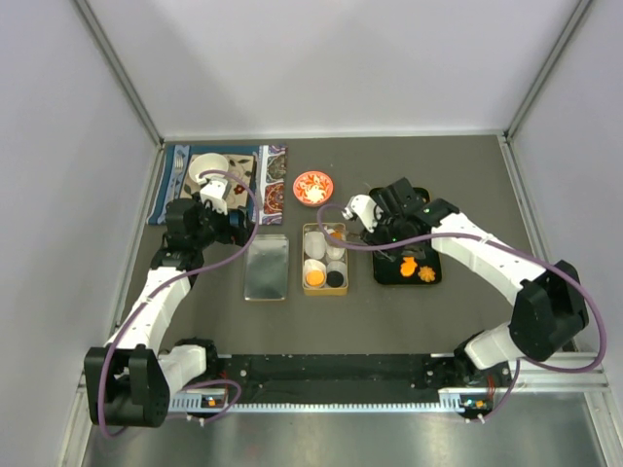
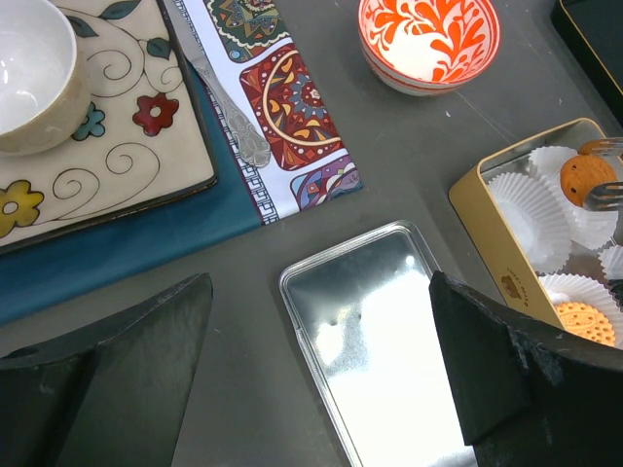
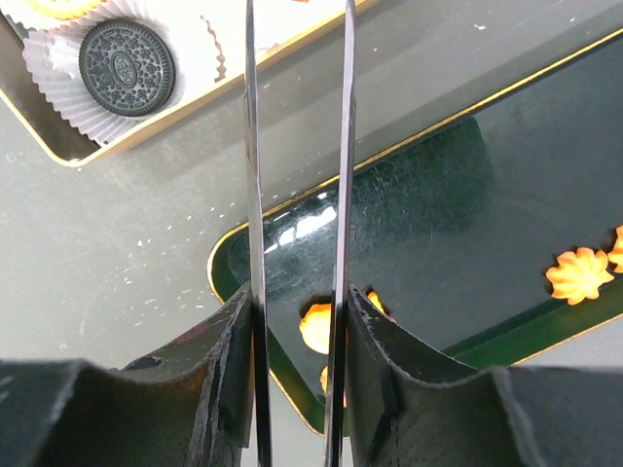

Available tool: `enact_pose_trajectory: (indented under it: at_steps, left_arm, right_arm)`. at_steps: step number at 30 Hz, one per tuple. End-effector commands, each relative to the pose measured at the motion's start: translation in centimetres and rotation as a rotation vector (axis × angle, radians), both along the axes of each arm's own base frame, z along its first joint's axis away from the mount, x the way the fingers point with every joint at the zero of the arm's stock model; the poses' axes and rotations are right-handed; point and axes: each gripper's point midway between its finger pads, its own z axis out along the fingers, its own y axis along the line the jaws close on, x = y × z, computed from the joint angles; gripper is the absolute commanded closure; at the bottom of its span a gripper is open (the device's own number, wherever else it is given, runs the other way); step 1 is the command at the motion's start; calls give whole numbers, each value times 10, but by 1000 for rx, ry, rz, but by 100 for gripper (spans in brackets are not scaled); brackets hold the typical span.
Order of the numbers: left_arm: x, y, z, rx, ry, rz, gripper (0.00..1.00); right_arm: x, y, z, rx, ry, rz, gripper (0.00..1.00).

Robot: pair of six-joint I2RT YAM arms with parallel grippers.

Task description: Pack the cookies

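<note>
A pair of metal tongs (image 3: 250,146) is being clamped between the fingers of the right end effector (image 3: 299,331). A round orange cookie (image 2: 585,177) is being pinched at the tong tips over a white paper cup (image 2: 531,209) at the far end of the gold tin (image 2: 471,206). Whether the cookie is touching the cup cannot be told. The left end effector (image 2: 316,365) is being held wide open, with nothing gripped, above the tin's lid (image 2: 389,321) on the worktop (image 2: 409,165).

A second orange cookie (image 2: 584,321) and a black cookie (image 3: 127,66) are being carried in cups at the tin's near end. More orange cookies (image 3: 578,274) are being kept on the black tray (image 3: 438,185).

The main risk is judged to be at the release. The cookie is being gripped only by its edge between thin tips, so it could be twisted out early and dropped beside the cup or onto the worktop. If it is being let go from too high, it may be bounced out or left standing on edge. The light cup could be snagged by the tips and dragged or tipped as the tongs are being withdrawn. Too hard a pinch could leave the cookie cracked. The tongs themselves could be shifted within the end effector, throwing off the aim.
</note>
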Motion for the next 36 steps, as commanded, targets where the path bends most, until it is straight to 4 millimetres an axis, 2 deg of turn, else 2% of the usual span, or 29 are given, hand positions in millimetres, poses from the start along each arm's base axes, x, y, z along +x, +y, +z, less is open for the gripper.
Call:
enact_pose_trajectory:
  at_steps: [1,7,11,15,26,29,36]
  left_arm:
    - [6,-2,14,2,-49,-13,1]
    - [6,-2,14,2,-51,-14,1]
    - [5,-2,15,2,-52,-14,1]
    - [5,-3,14,1,-52,-17,1]
    - [4,-4,18,-2,-61,-21,1]
    - [4,-3,17,-2,-59,-19,1]
    - [5,-3,19,-2,-64,-19,1]
  right_arm:
    - [1,5,3,10,-30,4,75]
    - [-1,3,0,0,-30,2,71]
    - [-1,1,1,-6,-35,-1,60]
    - [-2,-2,1,-14,-41,-8,54]
    - [-4,-3,10,0,-65,-22,54]
    - [-4,-2,16,27,-73,-34,56]
    - [4,0,57,120,-154,-97,61]
